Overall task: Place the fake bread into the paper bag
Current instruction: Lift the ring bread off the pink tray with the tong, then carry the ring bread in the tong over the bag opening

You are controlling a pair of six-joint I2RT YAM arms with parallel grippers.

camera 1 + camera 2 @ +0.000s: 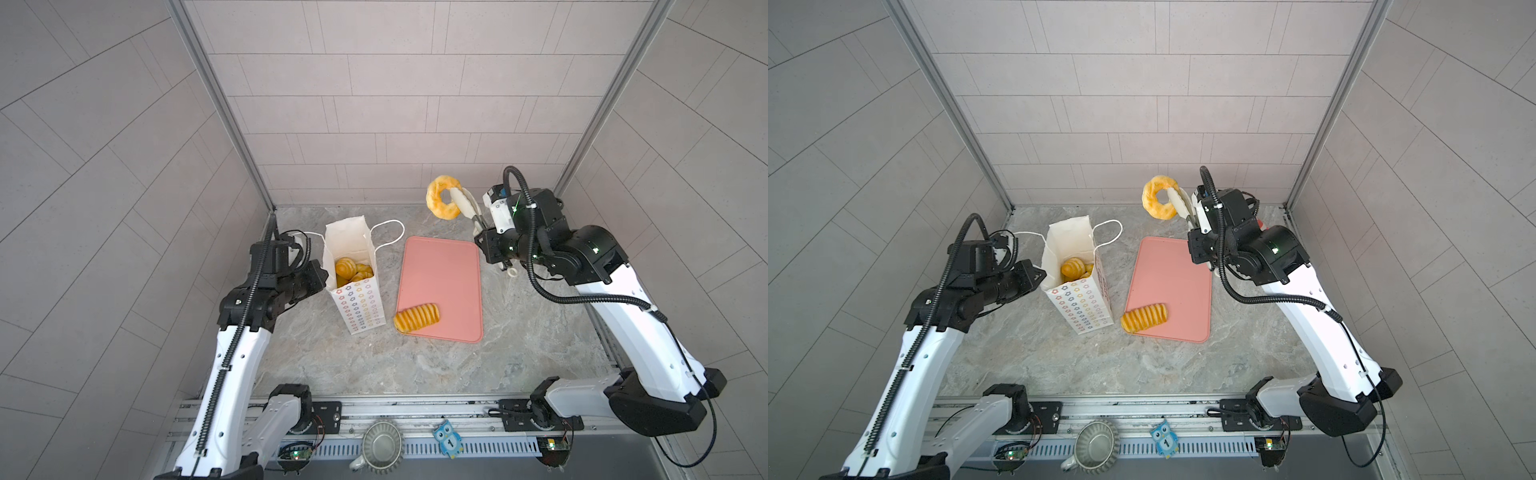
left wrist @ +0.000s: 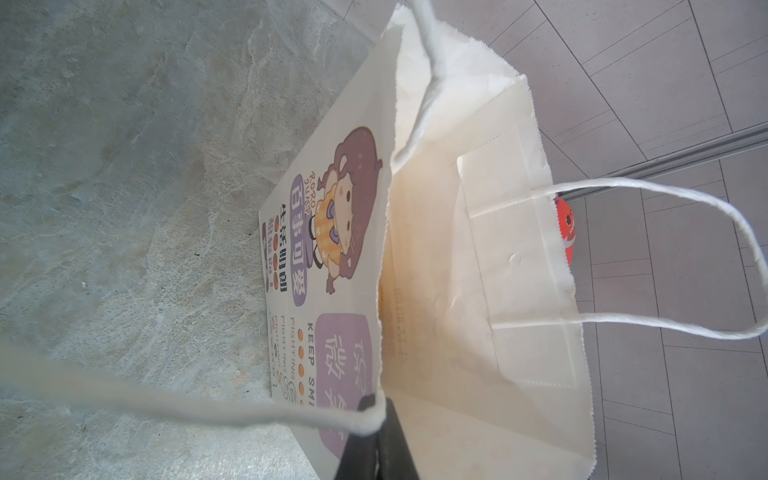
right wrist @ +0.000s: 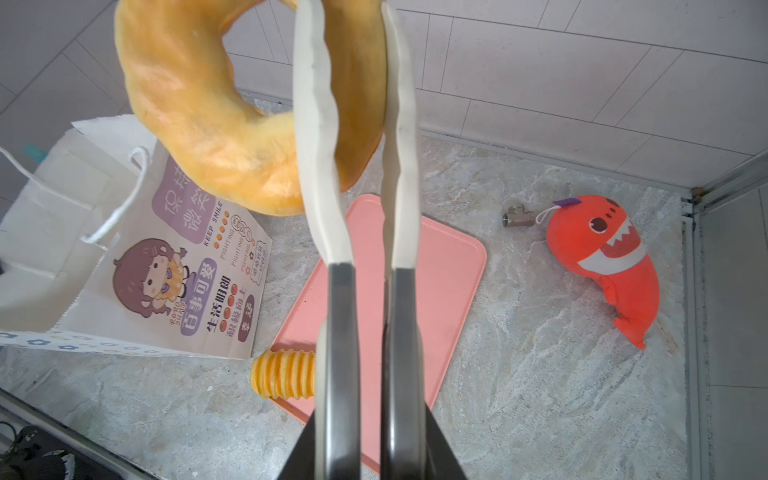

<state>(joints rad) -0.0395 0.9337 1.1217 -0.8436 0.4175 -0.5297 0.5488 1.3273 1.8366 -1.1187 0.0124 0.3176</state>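
A: Spotted the doughnut [image 1: 444,203]?
B: Hung in the air just past the far edge of the tray [image 1: 449,266], ring pinched between the white tips of the tongs [image 3: 316,166].
A: And the right end effector [image 3: 370,453]?
B: Clamped tight on the tongs' metal arms, by the tray's far right corner.
A: Left end effector [image 2: 376,432]?
B: Pinched together on the rim of the bag [image 1: 358,305], on the side away from the tray.
A: Bag itself?
B: Stood upright on the worktop [image 1: 374,365] just left of the tray, mouth open, one cord handle drooped toward the tray.
A: Anything inside?
B: Held several golden loaves [image 1: 351,268], piled together. Could not count them.
A: On the tray?
B: Carried only one ridged roll [image 1: 416,318], laid across the near left corner, one end poking over the edge toward the bag.
A: Elsewhere?
B: Noticed a red fish toy [image 3: 606,266] lying on the worktop well right of the tray, a small metal fitting [image 3: 517,216] close beside it, on the tray's side.
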